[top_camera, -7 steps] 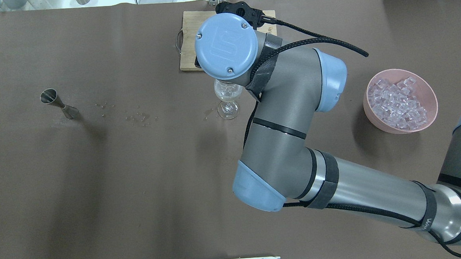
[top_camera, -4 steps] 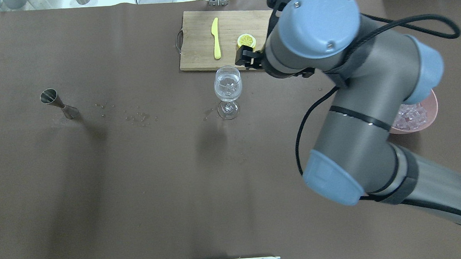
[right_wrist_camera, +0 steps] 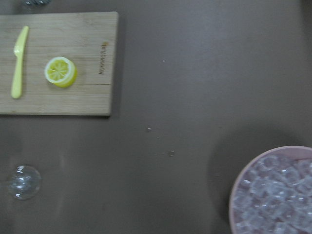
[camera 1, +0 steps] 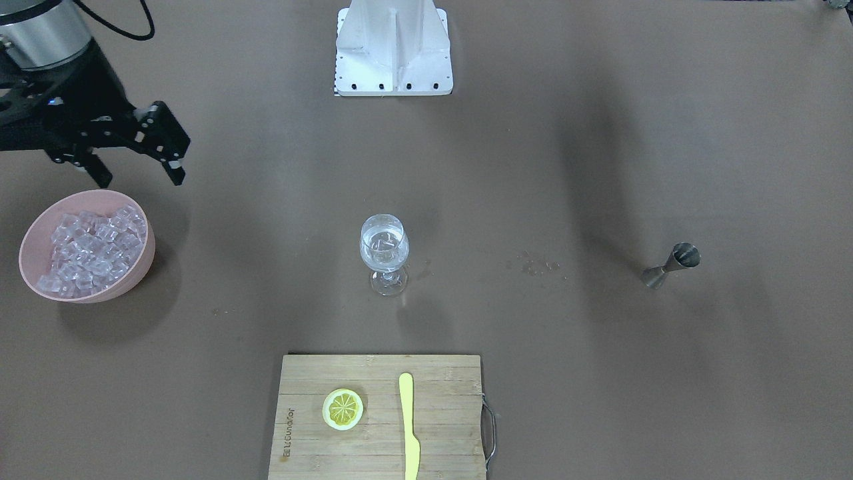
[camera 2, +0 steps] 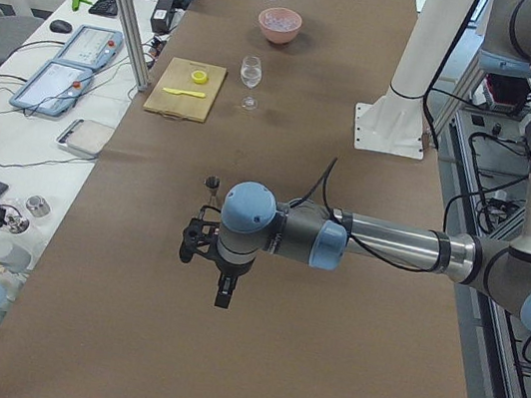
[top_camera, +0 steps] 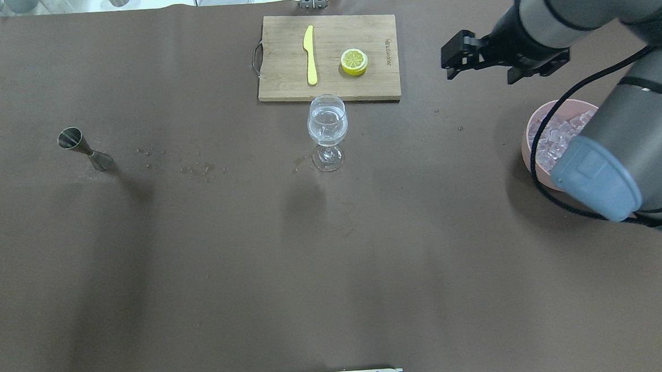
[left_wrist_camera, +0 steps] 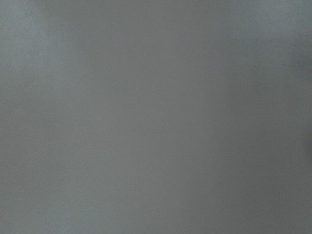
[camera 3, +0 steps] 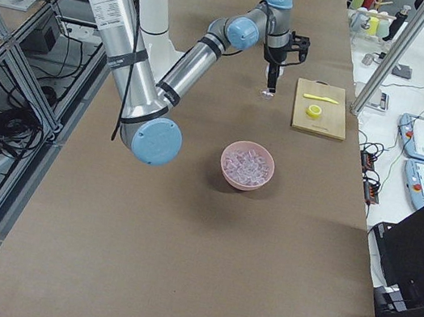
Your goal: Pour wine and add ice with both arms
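A stemmed wine glass [camera 1: 384, 250] [top_camera: 327, 124] stands mid-table with a little clear wine and what look like ice cubes in its bowl. More ice [camera 1: 86, 250] [right_wrist_camera: 273, 200] fills a pink bowl [camera 1: 145, 267] [top_camera: 532, 124] on the robot's right. My right gripper [camera 1: 140, 175] [top_camera: 481, 76] hangs open and empty in the air near the bowl's far side, off to the glass's right. My left gripper [camera 2: 220, 293] shows only in the exterior left view, high over bare table near the jigger; I cannot tell its state. The left wrist view is only blurred table.
A steel jigger [camera 1: 670, 265] [top_camera: 84, 149] stands on the robot's left, with spilled drops [camera 1: 536, 267] between it and the glass. Beyond the glass lies a wooden cutting board [camera 1: 446, 400] with a lemon slice [camera 1: 343, 408] and a yellow knife [camera 1: 408, 427].
My right arm has swung from over the wine glass across the cutting board's corner to the right, so its gripper now hangs by the pink bowl. Glass and jigger have not moved.
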Controlling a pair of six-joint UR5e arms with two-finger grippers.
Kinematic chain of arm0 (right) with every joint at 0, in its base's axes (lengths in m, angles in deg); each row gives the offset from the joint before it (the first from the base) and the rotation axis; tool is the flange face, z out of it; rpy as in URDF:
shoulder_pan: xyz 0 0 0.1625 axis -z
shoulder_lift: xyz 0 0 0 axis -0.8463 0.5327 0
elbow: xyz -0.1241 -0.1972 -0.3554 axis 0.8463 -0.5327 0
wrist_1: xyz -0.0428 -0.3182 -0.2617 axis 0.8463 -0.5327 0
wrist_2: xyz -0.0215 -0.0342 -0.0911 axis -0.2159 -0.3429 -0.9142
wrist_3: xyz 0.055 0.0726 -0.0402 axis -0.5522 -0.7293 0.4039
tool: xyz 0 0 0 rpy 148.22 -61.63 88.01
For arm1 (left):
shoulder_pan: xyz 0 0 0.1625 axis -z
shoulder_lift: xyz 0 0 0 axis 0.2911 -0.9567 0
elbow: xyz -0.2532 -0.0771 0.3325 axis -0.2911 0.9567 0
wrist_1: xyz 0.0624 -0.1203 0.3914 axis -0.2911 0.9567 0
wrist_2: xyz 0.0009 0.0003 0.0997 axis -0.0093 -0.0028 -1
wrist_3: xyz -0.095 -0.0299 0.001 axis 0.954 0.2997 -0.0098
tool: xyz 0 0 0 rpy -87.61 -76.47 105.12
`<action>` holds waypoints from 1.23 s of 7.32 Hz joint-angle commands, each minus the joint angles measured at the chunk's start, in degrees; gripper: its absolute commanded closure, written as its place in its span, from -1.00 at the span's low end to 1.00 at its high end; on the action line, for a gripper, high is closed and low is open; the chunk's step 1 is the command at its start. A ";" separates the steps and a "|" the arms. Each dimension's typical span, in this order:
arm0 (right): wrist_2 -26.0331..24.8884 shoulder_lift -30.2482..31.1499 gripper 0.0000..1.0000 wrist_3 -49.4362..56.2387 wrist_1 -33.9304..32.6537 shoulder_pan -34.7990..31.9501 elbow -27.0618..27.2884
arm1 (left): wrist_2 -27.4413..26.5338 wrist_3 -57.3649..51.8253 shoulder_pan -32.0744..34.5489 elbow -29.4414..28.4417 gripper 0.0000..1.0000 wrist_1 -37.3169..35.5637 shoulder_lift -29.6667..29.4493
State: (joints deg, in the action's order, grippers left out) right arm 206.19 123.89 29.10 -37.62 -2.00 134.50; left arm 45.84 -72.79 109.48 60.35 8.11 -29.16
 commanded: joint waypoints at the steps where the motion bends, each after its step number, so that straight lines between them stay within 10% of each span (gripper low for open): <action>1: 1.72 13.12 -0.99 20.91 0.10 -8.88 -0.07 | -0.06 1.06 -0.09 0.26 -0.96 -0.04 0.04; 5: 7.15 26.60 -1.00 41.04 0.63 -21.30 -8.74 | 0.20 1.06 -0.09 0.79 -0.96 0.31 0.13; 9: 6.82 35.32 -1.00 41.58 23.09 -23.77 -18.69 | 0.03 0.88 -0.18 0.44 -0.96 -0.04 1.62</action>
State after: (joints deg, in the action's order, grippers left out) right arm 213.05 156.77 70.56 -21.81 -24.96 118.24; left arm 45.81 -71.89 109.32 60.86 8.34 -28.08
